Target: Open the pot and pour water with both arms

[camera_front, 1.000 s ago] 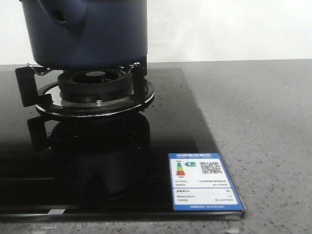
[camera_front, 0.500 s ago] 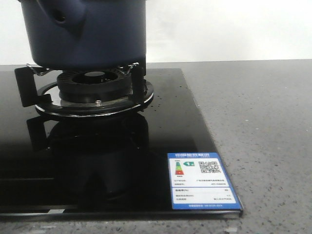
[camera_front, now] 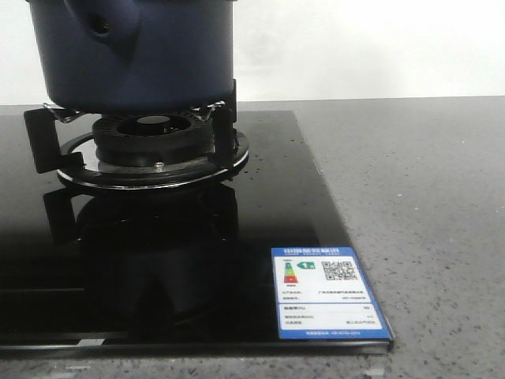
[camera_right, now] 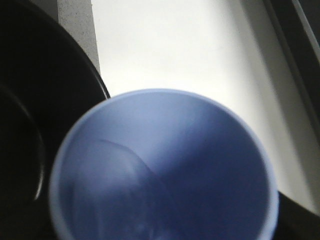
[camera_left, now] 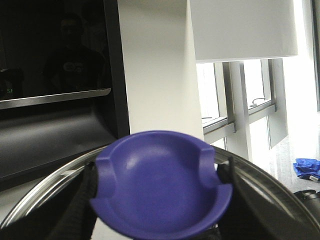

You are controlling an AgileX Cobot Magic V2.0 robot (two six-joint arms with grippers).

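Note:
The dark navy pot (camera_front: pixel 134 55) stands on the gas burner (camera_front: pixel 154 138) at the far left, its handle stub (camera_front: pixel 99 28) facing me; its top is cut off by the frame. My left gripper (camera_left: pixel 157 175) is shut on the blue knob (camera_left: pixel 162 185) of a steel-rimmed glass lid (camera_left: pixel 45 185), with black fingers (camera_left: pixel 82 200) on both sides, held up with the room behind it. In the right wrist view a light blue cup (camera_right: pixel 165 170) fills the frame in front of the jaws and hides the fingers. Neither arm shows in the front view.
The burner sits on a black glass cooktop (camera_front: pixel 276 197) with a blue energy label (camera_front: pixel 327 292) at its front right corner. Grey speckled countertop (camera_front: pixel 426 197) lies to the right. A dark round edge (camera_right: pixel 30 100) shows beside the cup.
In the front view the pot has shifted slightly to the left on the burner. Nothing else differs.

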